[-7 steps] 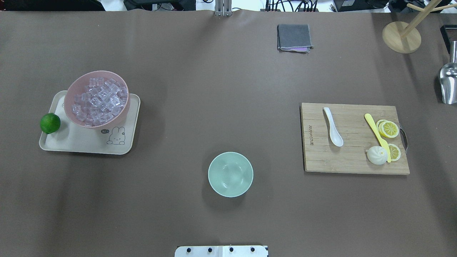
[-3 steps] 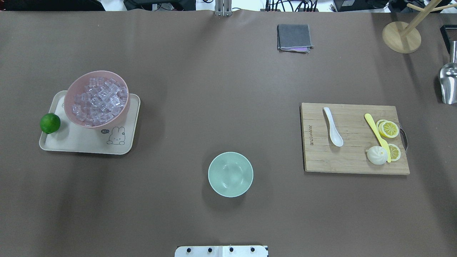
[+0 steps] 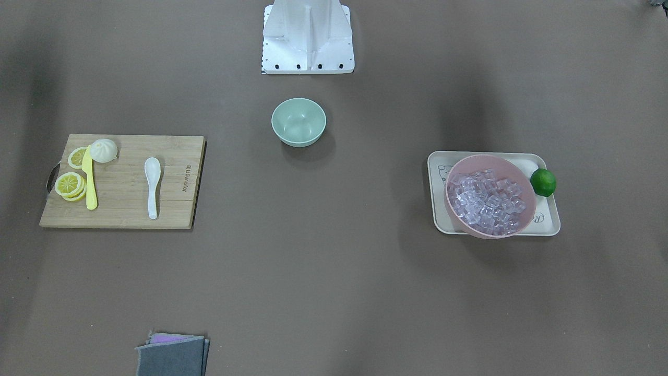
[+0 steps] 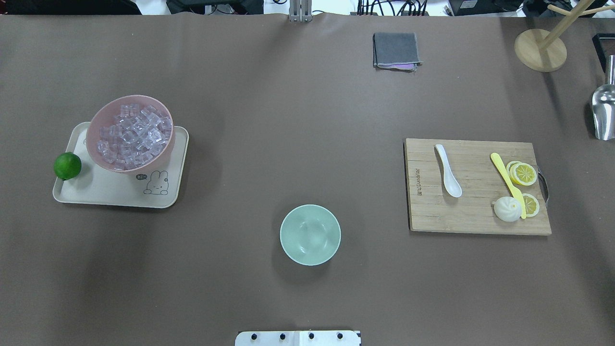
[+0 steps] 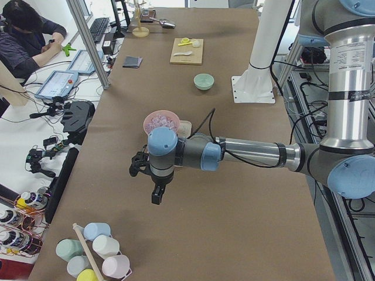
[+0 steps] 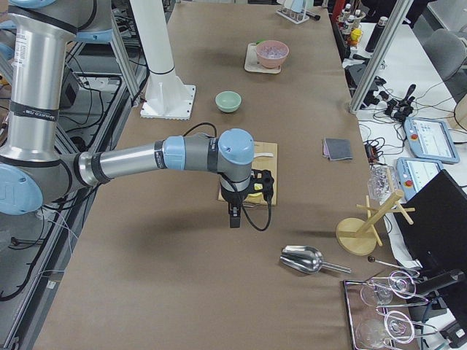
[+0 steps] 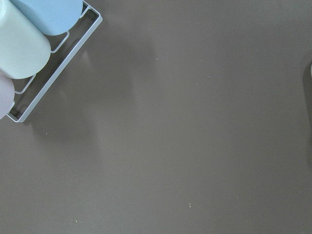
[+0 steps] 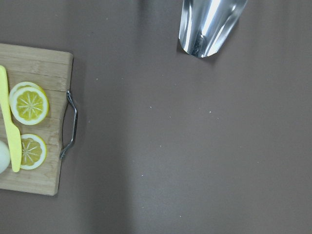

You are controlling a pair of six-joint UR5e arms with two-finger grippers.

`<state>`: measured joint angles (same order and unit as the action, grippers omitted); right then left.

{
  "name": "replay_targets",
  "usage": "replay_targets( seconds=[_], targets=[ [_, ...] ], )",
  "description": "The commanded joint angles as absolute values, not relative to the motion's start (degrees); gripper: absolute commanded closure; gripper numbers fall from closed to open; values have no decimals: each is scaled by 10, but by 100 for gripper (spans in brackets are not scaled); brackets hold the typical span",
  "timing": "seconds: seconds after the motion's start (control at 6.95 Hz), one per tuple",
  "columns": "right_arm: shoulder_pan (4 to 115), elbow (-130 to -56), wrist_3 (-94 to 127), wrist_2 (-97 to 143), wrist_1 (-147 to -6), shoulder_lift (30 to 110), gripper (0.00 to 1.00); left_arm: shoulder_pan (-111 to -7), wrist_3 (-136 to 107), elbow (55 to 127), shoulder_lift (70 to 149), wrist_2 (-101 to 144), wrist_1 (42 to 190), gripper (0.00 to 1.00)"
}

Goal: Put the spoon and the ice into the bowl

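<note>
Overhead: behind robot base [image 4: 298,338], looks forward, down on middle of surface [image 4: 307,120]. Front: opposite side, faces base, steep; shares bowl [image 3: 298,122], cutting board [image 3: 122,180], mirrored. Two side views: surface ends, far back, looking lengthwise. Left wrist: close, straight down below left end effector [image 5: 156,199], cup rack [image 7: 62,68] at corner. Right wrist: close, below right end effector [image 6: 233,217]; shares board handle, scoop [image 8: 209,24] with overhead.

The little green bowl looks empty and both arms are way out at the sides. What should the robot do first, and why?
Probably swing the right gripper inward over the cutting board toward the spoon. The bowl holds nothing yet, the spoon lies loose on the board, and that gripper hangs just past the board's handle end, so it looks like the shortest reach.
</note>
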<state>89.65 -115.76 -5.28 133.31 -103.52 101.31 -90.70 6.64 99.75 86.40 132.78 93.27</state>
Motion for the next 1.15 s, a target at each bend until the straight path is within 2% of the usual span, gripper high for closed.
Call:
replay_targets(
  seconds=[0.0, 0.29, 0.58, 0.72, 1.01],
  targets=[
    [896, -1186, -53, 1335, -1028, 1002, 0, -907, 67, 1020, 880, 1332, 935, 1],
    [896, -1197, -49, 1334, -936, 998, 0, -908, 67, 1028, 902, 1335, 963, 2],
    [898, -1191, -47, 1333, -916, 987, 0, -907, 63, 1009, 919, 1334, 1075, 2],
    [899, -1194, -30, 1332, -912, 989, 0, -907, 33, 1010, 925, 1333, 1101, 2],
    [899, -1165, -19, 1333, -806, 998, 0, -870, -129, 1000, 948, 1334, 1184, 1]
  ],
)
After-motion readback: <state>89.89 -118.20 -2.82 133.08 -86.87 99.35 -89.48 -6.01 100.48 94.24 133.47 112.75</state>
